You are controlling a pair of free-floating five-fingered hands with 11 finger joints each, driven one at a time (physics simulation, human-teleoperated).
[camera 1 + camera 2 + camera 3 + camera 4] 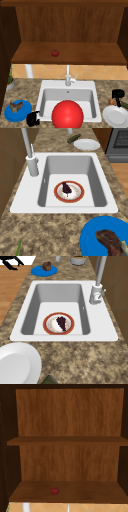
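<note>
Low left, left hand (pixel 32 119) just beside blue plate (pixel 18 111) — right hand (pixel 118 95) above white plate (pixel 115 116).

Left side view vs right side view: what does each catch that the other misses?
Left side view alone: a stove past the white plate.
Right side view alone: a black hand at top left and a plant pot.
Both: sink, faucet, red-rimmed plate with a dark food piece, blue plate, white plate.

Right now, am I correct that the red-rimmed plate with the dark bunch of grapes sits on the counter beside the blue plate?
Not quite: the red-rimmed plate with the dark bunch of grapes lies inside the sink, as the left side view shows. The blue plate is on the counter.
</note>
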